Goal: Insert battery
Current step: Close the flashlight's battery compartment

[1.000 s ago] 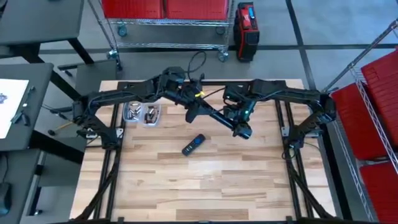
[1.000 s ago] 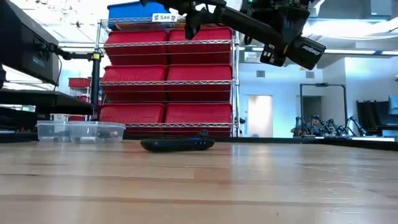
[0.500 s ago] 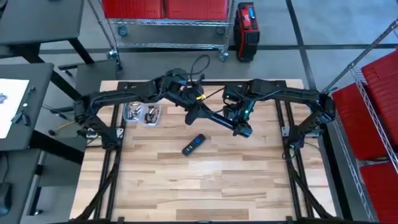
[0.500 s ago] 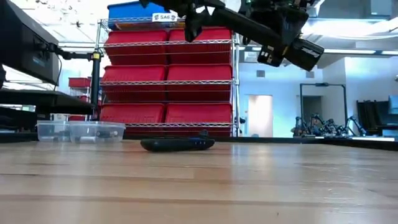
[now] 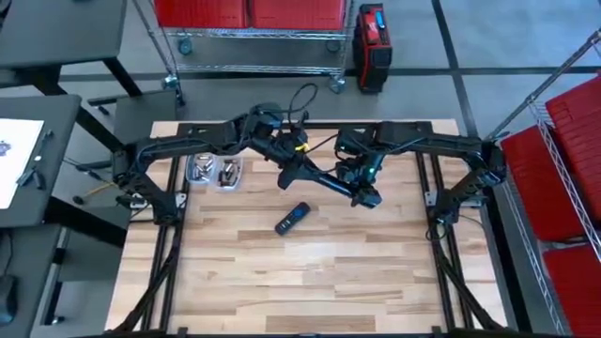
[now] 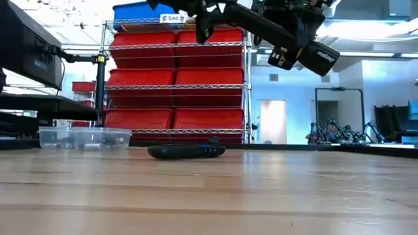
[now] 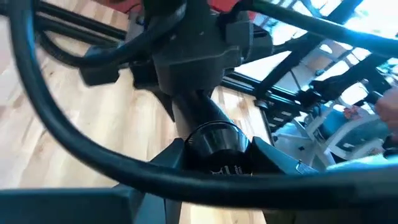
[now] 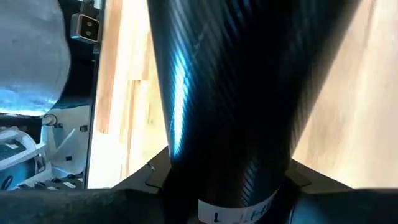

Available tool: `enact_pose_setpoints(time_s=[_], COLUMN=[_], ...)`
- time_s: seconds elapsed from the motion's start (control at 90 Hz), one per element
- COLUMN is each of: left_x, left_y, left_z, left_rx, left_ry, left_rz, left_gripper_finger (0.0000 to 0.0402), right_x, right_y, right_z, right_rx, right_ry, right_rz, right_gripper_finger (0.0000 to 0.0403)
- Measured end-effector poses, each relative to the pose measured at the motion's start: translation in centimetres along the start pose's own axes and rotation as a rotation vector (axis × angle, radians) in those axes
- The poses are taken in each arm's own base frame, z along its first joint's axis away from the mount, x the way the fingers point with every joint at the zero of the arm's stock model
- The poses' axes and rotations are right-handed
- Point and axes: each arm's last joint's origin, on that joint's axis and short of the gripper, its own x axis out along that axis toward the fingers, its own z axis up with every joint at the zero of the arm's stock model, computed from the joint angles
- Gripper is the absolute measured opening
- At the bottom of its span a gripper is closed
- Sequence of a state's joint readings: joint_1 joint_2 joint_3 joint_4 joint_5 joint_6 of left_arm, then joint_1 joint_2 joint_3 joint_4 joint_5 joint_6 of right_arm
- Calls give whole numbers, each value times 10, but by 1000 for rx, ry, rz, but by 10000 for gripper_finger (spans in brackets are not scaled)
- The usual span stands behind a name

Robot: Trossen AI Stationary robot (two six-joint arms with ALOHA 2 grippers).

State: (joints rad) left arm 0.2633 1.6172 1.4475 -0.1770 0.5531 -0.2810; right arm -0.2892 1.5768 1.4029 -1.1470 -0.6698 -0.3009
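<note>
A black remote (image 5: 293, 218) lies flat on the wooden table near its middle, and the low view shows the remote (image 6: 186, 151) side on. Two clear containers (image 5: 214, 171) at the far left hold small dark and silvery pieces. I cannot tell whether these are batteries. Both arms are folded high over the far half of the table and meet at a black tube that they hold. My left gripper (image 5: 368, 198) hangs above and to the right of the remote. My right gripper (image 5: 349, 172) holds the black tube. Each wrist view shows the black tube between the gripper's fingers.
The clear containers (image 6: 85, 138) stand on the table at the left. The table's near half (image 5: 310, 282) is bare wood. Red bins on wire shelves (image 6: 176, 85) stand beyond the far edge, and dark desks (image 5: 38, 122) stand off the table's left side.
</note>
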Motion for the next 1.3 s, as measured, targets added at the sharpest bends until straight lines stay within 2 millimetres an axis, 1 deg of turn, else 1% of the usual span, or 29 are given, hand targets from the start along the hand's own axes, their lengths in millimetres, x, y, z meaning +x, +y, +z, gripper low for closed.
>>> enact_pose_setpoints(time_s=[0.2, 0.311, 0.444, 0.567, 0.733, 0.833, 0.911, 1.122, 1.3], left_x=[0, 2, 5, 7, 10, 8, 6, -2, -1], left_y=[-1, -1, -3, -10, -18, -25, -30, -45, -52], left_z=[-3, -7, -12, -14, -14, -9, -3, 19, 21], left_rx=[32, 16, 33, 65, 125, 163, 208, 407, 587], left_ry=[31, 63, 93, 101, 96, 104, 106, 56, 23], left_rz=[-11, -5, -8, -20, -54, -82, -88, -102, -132], left_gripper_finger=[132, 132, 132, 132, 132, 132, 132, 132, 132], right_x=[4, 12, 24, 31, 31, 31, 30, 29, 32], right_y=[-4, -8, -14, -18, -14, -12, -12, -9, -4], right_z=[3, 4, 5, 8, 10, 11, 12, 19, 24], right_rx=[41, 70, 127, 131, 135, 140, 125, 44, 11], right_ry=[-34, -6, 14, -7, -39, -65, -82, -157, -172], right_rz=[100, 140, 263, 363, 464, 542, 567, 651, 690], right_gripper_finger=[137, 137, 137, 137, 136, 136, 136, 136, 136])
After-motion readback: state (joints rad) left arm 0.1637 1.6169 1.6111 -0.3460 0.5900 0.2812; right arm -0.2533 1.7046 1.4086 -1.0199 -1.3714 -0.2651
